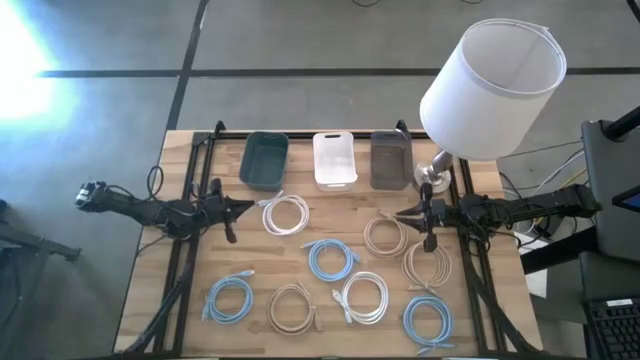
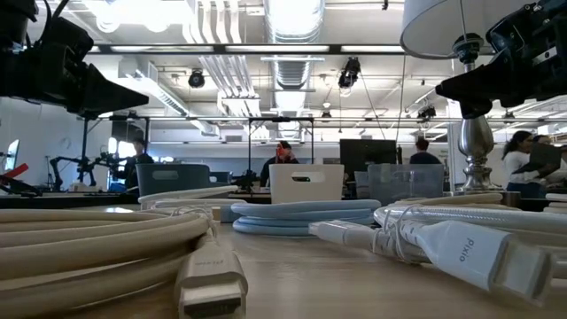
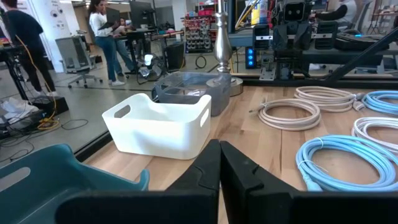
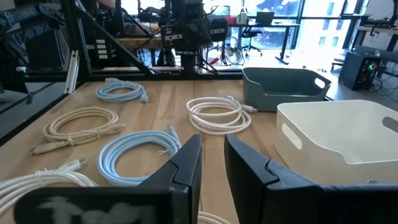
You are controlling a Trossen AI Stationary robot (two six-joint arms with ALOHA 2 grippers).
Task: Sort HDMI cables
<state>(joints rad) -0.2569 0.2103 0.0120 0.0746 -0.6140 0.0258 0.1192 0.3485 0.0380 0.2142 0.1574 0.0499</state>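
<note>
The left claw [image 1: 248, 207] hovers with its fingers pressed together, empty, pointing inward over the table [image 1: 190, 330]. Just beyond its tip lies a white coil [image 1: 286, 215], nearer to this arm than to the other. The right claw [image 1: 400, 214] hangs opposite, fingers slightly parted with a narrow gap and nothing between them; a tan coil [image 1: 384, 236] lies just beside and below its tip. The remaining cables are spread across the middle and near side of the table. Three bins, teal [image 1: 265, 160], white [image 1: 334, 158] and grey [image 1: 391, 160], line the far edge.
</note>
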